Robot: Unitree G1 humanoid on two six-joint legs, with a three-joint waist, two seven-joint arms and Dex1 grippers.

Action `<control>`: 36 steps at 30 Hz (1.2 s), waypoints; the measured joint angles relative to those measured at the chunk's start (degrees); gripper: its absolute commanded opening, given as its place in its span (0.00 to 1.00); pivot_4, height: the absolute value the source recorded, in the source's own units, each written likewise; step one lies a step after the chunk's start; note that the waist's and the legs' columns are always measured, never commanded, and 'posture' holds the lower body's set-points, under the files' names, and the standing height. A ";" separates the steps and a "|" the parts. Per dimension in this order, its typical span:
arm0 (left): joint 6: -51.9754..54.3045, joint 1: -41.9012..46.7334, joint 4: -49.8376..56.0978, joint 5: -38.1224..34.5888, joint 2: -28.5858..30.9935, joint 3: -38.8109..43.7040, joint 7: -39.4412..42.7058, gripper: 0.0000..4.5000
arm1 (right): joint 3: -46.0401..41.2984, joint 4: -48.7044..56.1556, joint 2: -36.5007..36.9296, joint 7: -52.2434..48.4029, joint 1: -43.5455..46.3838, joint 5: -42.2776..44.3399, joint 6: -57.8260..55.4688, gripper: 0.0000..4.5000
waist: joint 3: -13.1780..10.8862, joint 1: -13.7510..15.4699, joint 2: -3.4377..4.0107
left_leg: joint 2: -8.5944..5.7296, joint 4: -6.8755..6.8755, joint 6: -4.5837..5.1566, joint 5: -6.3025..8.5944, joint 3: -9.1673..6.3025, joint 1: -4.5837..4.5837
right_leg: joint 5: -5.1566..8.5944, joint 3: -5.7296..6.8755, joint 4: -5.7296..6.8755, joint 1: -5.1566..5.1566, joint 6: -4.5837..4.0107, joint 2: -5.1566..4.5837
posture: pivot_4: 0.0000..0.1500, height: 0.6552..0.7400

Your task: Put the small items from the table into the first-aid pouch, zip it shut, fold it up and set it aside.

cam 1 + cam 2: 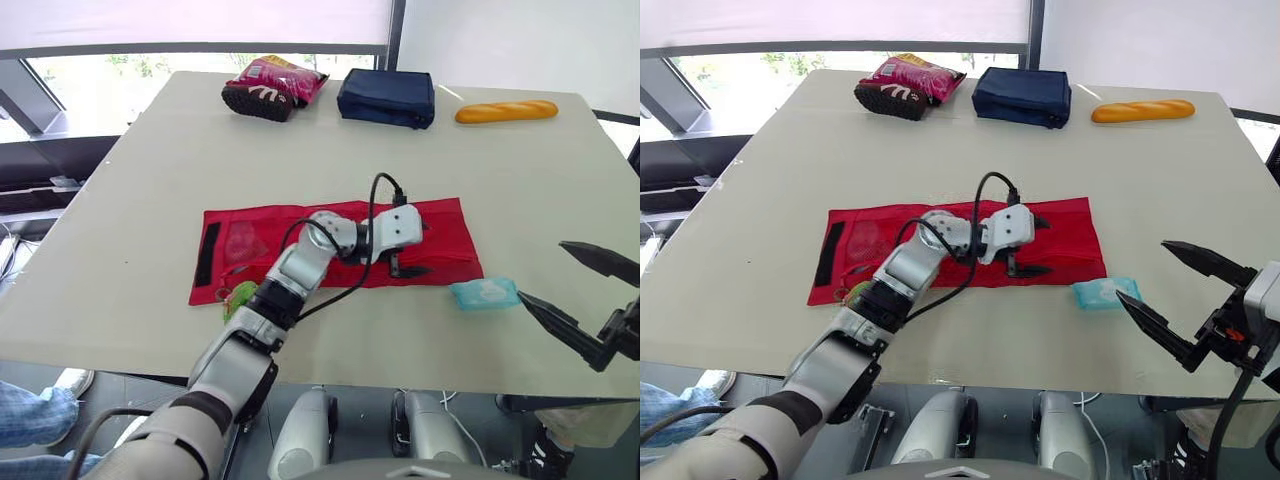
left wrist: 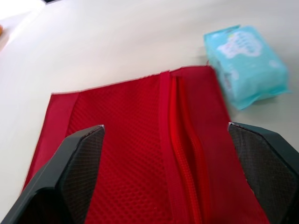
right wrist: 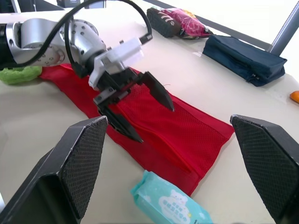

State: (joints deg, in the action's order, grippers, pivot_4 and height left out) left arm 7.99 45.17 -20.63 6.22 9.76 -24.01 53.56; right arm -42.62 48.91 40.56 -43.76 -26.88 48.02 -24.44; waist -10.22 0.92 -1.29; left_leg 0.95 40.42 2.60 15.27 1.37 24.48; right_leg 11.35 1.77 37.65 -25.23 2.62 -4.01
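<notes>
While red first-aid pouch (image 1: pixel 250 245) lies unfolded: wipes pack (image 1: pixel 484 293) right, green item (image 1: pixel 240 296) near-left, not yet packed. L gripper (image 1: pixel 425 250) open over pouch, R gripper (image 1: pixel 541 269) wide open, both empty. Zip, fold pending.

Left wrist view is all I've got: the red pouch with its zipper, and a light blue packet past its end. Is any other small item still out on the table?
Observer: Yes. A green item lies at the pouch's other end, by its near corner, partly hidden by the left arm.
Operator: Where's the right claw?
Observer: The right claw hovers open over the table's near right corner, right of the blue packet and not touching it.
Operator: Anything at the far edge?
Observer: A snack bag, a navy case and a bread loaf lie in a row there.
</notes>
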 measured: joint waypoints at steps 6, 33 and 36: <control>7.12 -0.32 2.01 3.99 -3.18 -0.93 -7.49 1.00 | 0.00 0.18 -0.41 0.56 -0.63 -0.16 0.48 1.00 | 0.00 -0.07 0.00 | -0.06 0.00 0.00 0.00 0.00 -0.01 | 0.05 0.00 0.00 0.00 0.07 0.01 | 1.00 0.72; 29.69 -22.21 26.78 -6.76 16.49 40.59 -22.53 1.00 | 3.06 -2.73 2.04 0.30 5.25 1.36 1.16 1.00 | 0.02 -0.64 0.02 | 0.27 -0.11 -0.02 0.01 0.07 -0.58 | 0.19 0.00 -0.05 0.43 -0.04 0.07 | 1.00 0.72; 30.47 -24.98 26.89 -11.30 20.10 44.09 -18.84 1.00 | 5.90 -3.57 3.84 -0.24 9.54 2.55 0.85 1.00 | 0.03 0.16 0.03 | 0.18 -0.11 -0.02 0.02 0.08 -0.61 | 0.24 0.00 -0.14 0.53 -0.16 -0.04 | 1.00 0.72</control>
State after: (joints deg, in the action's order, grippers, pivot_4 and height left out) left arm 38.46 20.19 6.26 -5.08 29.86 20.08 34.71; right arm -36.71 45.34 44.40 -44.00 -17.34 50.57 -23.59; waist -10.19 1.08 -1.26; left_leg 1.13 40.31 2.58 15.29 1.45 23.87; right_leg 11.60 1.77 37.51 -24.70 2.47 -4.05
